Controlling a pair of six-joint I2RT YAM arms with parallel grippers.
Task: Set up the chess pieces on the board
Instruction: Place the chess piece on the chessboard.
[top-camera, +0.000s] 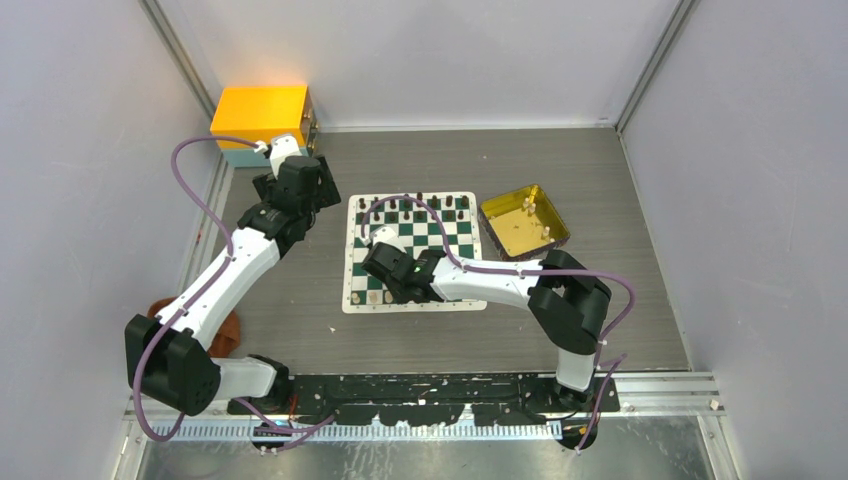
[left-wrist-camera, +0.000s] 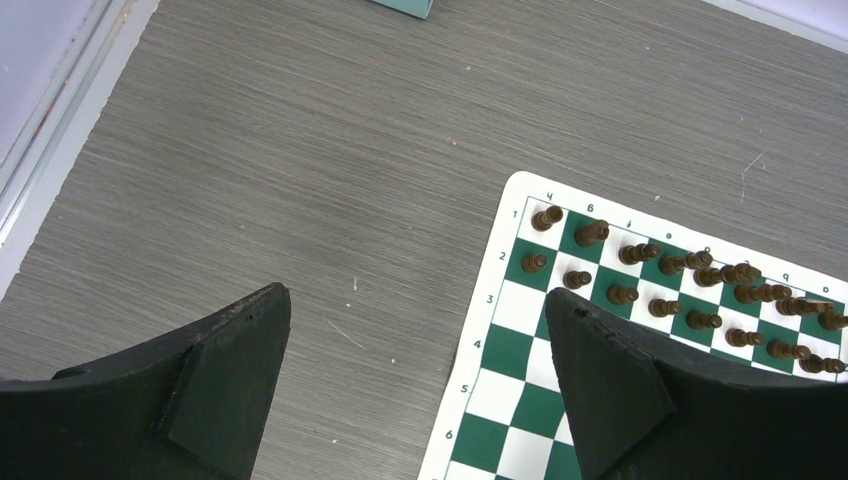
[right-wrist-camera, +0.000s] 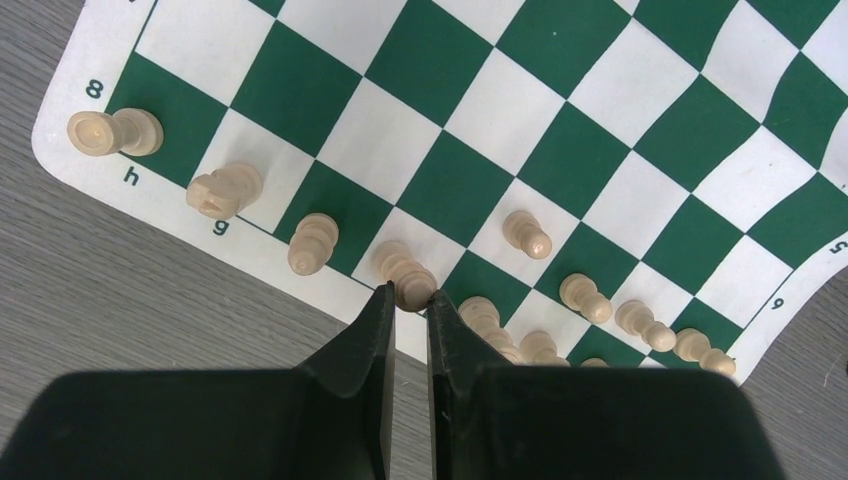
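The green and white board (top-camera: 432, 236) lies mid-table. Dark chess pieces (left-wrist-camera: 660, 275) fill its far rows. Cream chess pieces stand along the near edge: a rook (right-wrist-camera: 110, 132), a knight (right-wrist-camera: 222, 190), a bishop (right-wrist-camera: 312, 243) and several pawns (right-wrist-camera: 527, 233). My right gripper (right-wrist-camera: 410, 297) is low over the near-left part of the board (right-wrist-camera: 450, 100), its fingertips pinched on the top of a cream piece (right-wrist-camera: 405, 272) in the back row. My left gripper (left-wrist-camera: 417, 295) hangs open over bare table left of the board (left-wrist-camera: 520, 400), holding nothing.
A gold tray (top-camera: 520, 194) with a few cream pieces in it sits right of the board. A yellow box (top-camera: 262, 115) stands at the back left corner. A brown cloth (top-camera: 228, 332) lies by the left arm. Walls close in on three sides.
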